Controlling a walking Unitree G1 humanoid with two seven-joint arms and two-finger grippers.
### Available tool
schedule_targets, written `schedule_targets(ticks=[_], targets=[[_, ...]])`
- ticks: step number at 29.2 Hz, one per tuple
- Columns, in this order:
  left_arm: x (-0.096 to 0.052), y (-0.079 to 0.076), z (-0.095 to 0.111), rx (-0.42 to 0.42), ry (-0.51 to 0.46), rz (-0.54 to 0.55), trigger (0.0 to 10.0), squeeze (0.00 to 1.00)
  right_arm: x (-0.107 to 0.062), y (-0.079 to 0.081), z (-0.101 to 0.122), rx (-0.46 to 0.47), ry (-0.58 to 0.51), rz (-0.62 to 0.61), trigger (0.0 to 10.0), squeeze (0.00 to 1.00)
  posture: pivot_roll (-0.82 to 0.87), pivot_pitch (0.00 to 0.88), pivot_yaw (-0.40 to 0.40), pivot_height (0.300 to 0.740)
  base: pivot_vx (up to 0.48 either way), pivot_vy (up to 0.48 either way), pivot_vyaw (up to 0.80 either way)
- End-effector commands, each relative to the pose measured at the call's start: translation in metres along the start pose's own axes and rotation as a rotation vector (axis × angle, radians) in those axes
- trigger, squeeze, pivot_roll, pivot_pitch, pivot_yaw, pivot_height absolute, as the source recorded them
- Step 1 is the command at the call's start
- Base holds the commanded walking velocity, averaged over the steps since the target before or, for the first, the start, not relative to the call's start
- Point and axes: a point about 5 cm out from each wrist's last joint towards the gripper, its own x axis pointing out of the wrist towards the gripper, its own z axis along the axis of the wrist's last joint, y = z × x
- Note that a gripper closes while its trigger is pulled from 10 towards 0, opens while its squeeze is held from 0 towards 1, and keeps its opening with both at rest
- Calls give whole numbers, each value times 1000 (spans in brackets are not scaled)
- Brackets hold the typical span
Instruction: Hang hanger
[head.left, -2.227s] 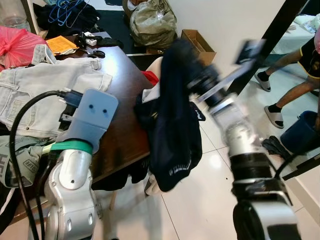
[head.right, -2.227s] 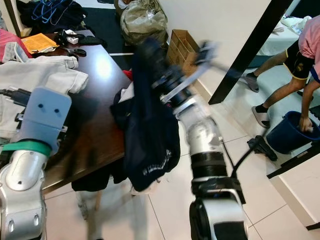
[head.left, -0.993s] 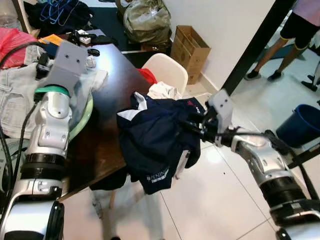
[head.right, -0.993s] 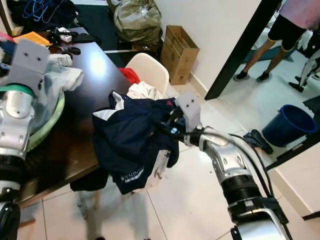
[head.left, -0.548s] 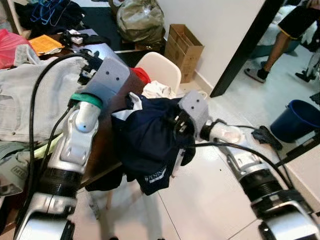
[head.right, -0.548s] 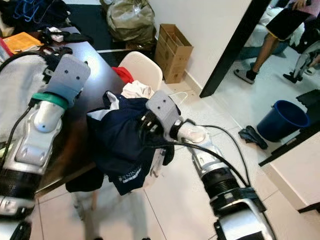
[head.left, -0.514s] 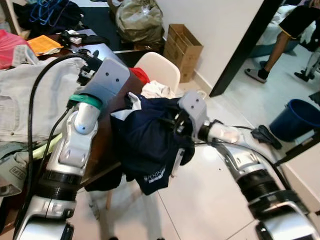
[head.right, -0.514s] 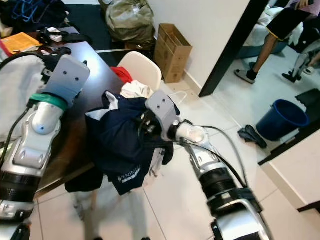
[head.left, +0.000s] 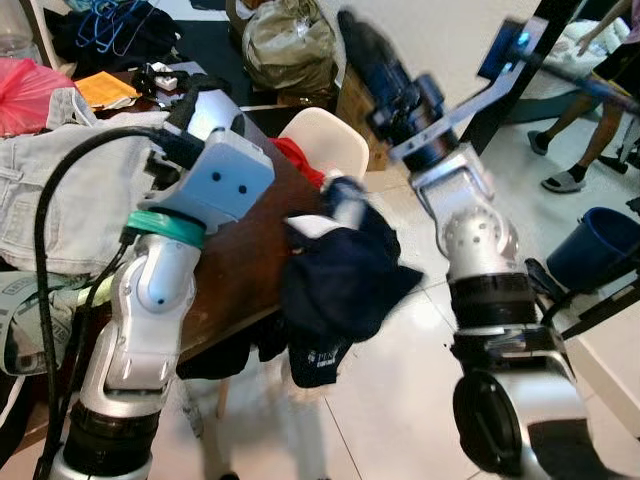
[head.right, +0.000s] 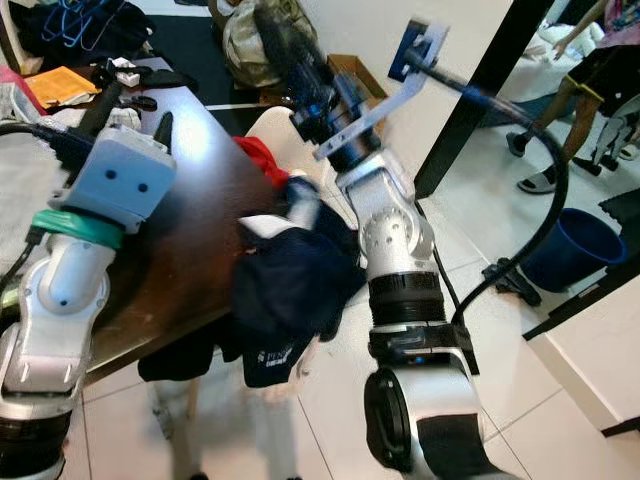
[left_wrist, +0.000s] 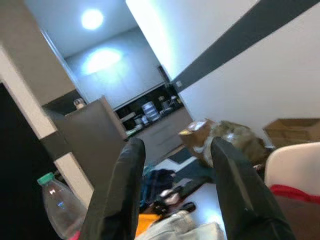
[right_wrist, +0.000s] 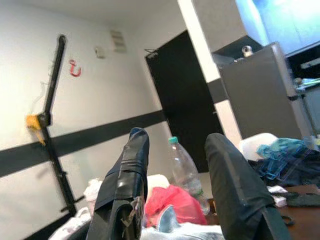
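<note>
Beside the table (head.left: 240, 270) the navy shirt (head.left: 340, 285) was falling while both your left gripper (left_wrist: 175, 195) and right gripper (right_wrist: 180, 180) were raised, fingers spread, empty; you needed to regrip it first.

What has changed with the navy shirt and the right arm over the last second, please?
The right gripper let go of the navy shirt and swung upward, jaws open and empty. The shirt, blurred, is now falling by the white chair at the table edge. The left gripper stayed raised over the table, and the jeans stayed put.
</note>
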Motion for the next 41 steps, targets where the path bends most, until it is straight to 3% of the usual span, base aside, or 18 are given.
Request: schedule_targets(ticks=[1, 2, 5, 9, 11, 13, 15, 18, 23, 25, 27, 29, 33, 36, 41], targets=[[-7, 6, 0, 7, 30, 33, 10000, 0, -8, 0, -9, -91, 43, -31, 10000, 0, 131, 193, -117, 740, 0, 0, 0], [-7, 6, 0, 7, 30, 33, 10000, 0, -8, 0, -9, -91, 43, -31, 10000, 0, 131, 193, -117, 740, 0, 0, 0], [-18, 11, -7, 1, 103, 50, 10000, 0, -32, 0, -35, -139, 147, -93, 10000, 0, 133, 191, -116, 740, 0, 0, 0], [-23, 8, -6, -19, 121, 36, 10000, 0, -47, 2, -46, -137, 188, -129, 10000, 0, 123, 187, -109, 740, 0, 0, 0], [-23, 8, -6, -19, 121, 36, 10000, 0, -47, 2, -46, -137, 188, -129, 10000, 0, 123, 187, -109, 740, 0, 0, 0], [-26, 2, -4, -39, 129, 13, 10000, 0, -64, 9, -57, -152, 227, -177, 10000, 0, 113, 178, -97, 740, 0, 0, 0], [-26, 2, -4, -39, 129, 13, 10000, 0, -64, 9, -57, -152, 227, -177, 10000, 0, 113, 178, -97, 740, 0, 0, 0], [-29, 0, -1, -58, 138, -6, 10000, 0, -82, 18, -64, -205, 264, -230, 10000, 0, 108, 172, -87, 740, 0, 0, 0], [-32, 0, -3, -100, 175, -17, 10000, 0, -90, 22, -66, -234, 275, -271, 10000, 0, 97, 170, -79, 740, 0, 0, 0], [-47, 5, -4, -191, 253, -68, 10000, 0, -107, 27, -63, -287, 293, -332, 10000, 0, 91, 169, -67, 740, 0, 0, 0], [-47, 5, -4, -191, 253, -68, 10000, 0, -107, 27, -63, -287, 293, -332, 10000, 0, 91, 169, -67, 740, 0, 0, 0], [-73, 14, -13, -220, 368, -71, 10000, 0, -131, 19, -51, -367, 291, -478, 10000, 0, 98, 161, -58, 740, 0, 0, 0], [-77, 16, -17, -226, 398, -55, 10000, 0, -136, 17, -50, -386, 288, -525, 10000, 0, 101, 158, -53, 740, 0, 0, 0], [-76, 22, -24, -231, 433, 21, 10000, 0, -139, 21, -56, -413, 299, -554, 10000, 0, 98, 147, -42, 740, 0, 0, 0], [-72, 25, -27, -185, 421, 32, 10000, 0, -128, 25, -64, -422, 292, -543, 10000, 0, 97, 137, -38, 740, 0, 0, 0]])
